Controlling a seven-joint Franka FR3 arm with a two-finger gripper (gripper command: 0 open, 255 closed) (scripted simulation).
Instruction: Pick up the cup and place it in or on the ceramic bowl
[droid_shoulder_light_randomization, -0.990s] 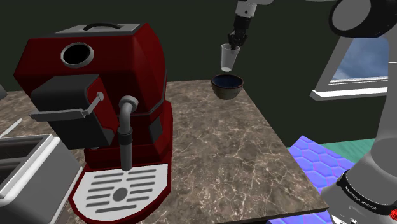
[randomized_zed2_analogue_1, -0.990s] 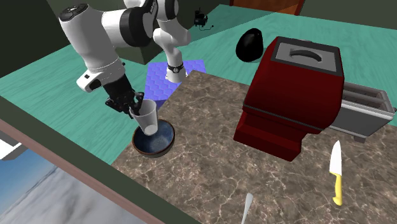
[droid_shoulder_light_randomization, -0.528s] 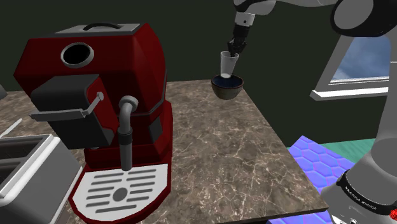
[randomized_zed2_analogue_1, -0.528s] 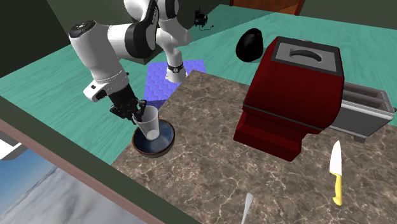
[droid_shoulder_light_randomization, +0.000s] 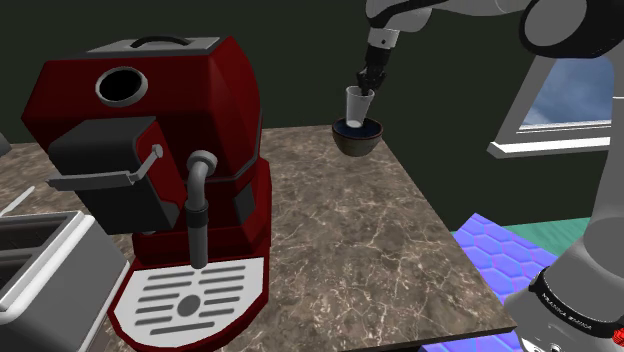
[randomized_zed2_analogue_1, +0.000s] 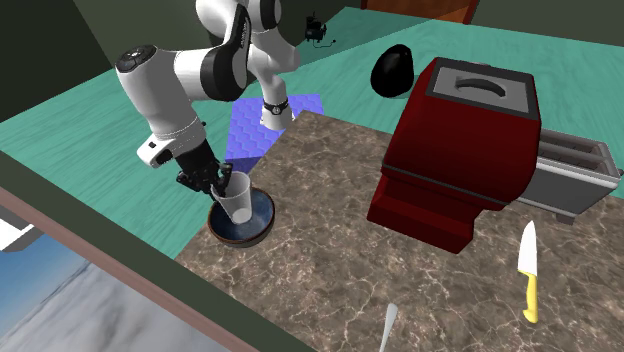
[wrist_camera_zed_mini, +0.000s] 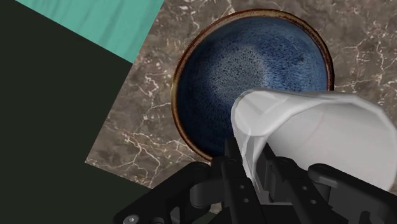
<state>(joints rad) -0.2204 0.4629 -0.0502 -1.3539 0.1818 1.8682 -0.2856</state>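
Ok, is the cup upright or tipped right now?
Upright. The cup stands mouth up, the tool clasping its rim, its base down inside the bowl. Whether it touches the bowl's bottom, cannot tell.

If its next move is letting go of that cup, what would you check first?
1. Hand grips the cup: ok, clasped at its rim.
2. Cup over the bowl: ok, its base lies inside the bowl's rim.
3. Cup's base resting on the bowl's bottom: cannot tell.
4. Cup upright: ok, roughly.
5. Bowl fully on the countertop: ok, though near its edge.
6. Red coffee machine apart from the hand: ok.
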